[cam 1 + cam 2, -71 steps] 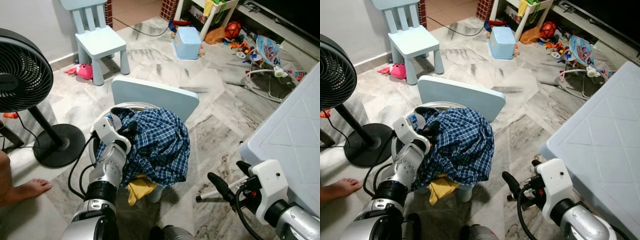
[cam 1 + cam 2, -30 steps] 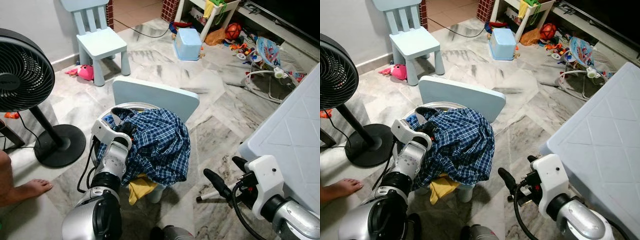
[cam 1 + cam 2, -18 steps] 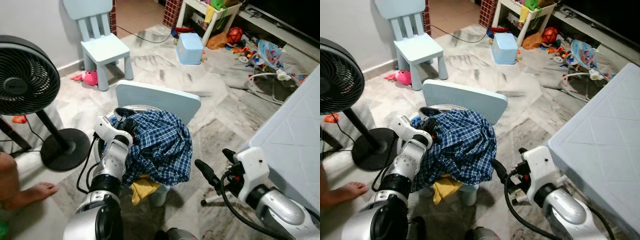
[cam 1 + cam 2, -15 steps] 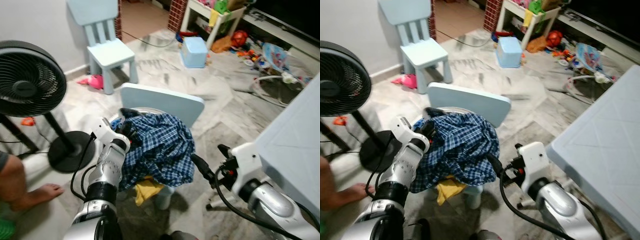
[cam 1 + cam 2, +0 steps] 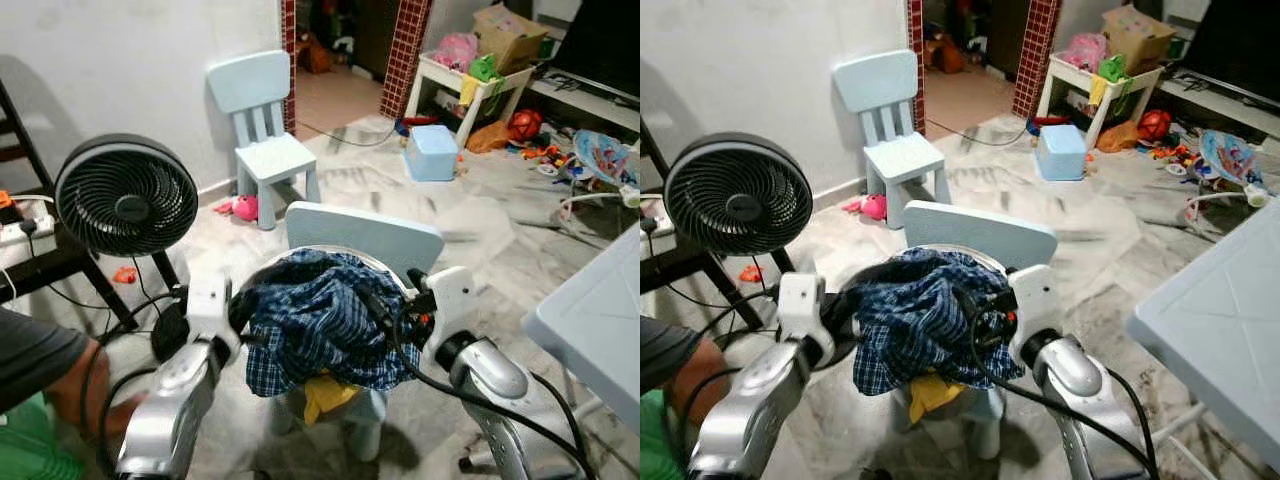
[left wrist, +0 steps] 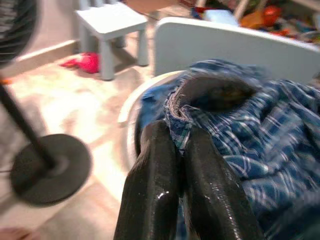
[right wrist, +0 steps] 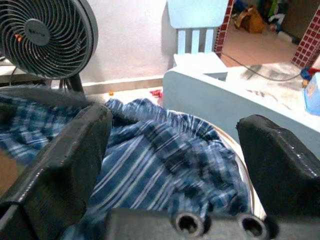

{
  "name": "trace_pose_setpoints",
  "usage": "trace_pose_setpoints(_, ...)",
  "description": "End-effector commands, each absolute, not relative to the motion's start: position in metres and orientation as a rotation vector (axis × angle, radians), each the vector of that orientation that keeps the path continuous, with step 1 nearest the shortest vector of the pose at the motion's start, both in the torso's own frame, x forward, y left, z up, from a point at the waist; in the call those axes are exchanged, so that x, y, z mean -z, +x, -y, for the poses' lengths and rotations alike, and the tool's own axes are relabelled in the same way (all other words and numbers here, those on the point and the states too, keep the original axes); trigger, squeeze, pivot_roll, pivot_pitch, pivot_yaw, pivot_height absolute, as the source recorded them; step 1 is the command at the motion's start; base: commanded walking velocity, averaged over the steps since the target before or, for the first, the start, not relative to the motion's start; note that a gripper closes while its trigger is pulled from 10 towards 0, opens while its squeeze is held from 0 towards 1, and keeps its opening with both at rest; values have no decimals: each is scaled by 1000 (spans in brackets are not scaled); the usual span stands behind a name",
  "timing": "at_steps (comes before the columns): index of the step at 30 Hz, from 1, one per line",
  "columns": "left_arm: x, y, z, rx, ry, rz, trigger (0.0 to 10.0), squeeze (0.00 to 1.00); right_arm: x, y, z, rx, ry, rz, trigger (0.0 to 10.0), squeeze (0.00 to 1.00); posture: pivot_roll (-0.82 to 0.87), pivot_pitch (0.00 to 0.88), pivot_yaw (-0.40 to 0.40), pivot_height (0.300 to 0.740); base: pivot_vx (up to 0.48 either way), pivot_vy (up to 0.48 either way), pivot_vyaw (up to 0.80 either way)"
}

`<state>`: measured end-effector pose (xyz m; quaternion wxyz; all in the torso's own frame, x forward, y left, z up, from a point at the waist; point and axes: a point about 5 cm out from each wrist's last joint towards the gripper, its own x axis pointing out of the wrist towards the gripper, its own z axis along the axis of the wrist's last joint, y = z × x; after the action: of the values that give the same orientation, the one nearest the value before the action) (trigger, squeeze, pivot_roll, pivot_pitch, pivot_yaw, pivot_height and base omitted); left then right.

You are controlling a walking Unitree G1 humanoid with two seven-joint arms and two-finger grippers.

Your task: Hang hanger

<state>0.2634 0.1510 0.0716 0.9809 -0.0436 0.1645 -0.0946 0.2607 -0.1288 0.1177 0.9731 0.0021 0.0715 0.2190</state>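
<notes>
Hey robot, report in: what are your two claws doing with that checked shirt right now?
Left pincer shut on the blue plaid shirt collar. Right pincer open, at the shirt's far side. Shirt heaped in white basket on small blue chair; hanger not seen.

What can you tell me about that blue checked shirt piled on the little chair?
The plaid shirt is crumpled, soft blue-and-white woven cloth heaped in a white basket on a pale blue chair, over something yellow. The left gripper pinches its collar edge; the right gripper stands open at its other side.
</notes>
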Motion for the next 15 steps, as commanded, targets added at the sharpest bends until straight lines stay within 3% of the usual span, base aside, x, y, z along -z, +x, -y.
trace_pose_setpoints(1, -77, 262, -149, 181, -70, -319, 1686, 0, -118, 264, 129, -442, -4, -132, 10000, 0, -70, 0, 1, 740, 0, 0, 0)
trace_pose_setpoints(2, -79, 261, -147, 181, -69, -299, 3922, 0, -118, 265, 130, -440, -7, -129, 10000, 0, -73, 0, -1, 740, 0, 0, 0)
trace_pose_setpoints(3, -80, 259, -145, 185, -68, -294, 10000, 0, -118, 265, 130, -440, -9, -125, 10000, 0, -73, 0, -1, 740, 0, 0, 0)
trace_pose_setpoints(15, -100, 260, -128, 152, -17, -156, 10000, 0, -129, 275, 146, -283, 78, -29, 10000, 0, -89, 0, 7, 740, 0, 0, 0)
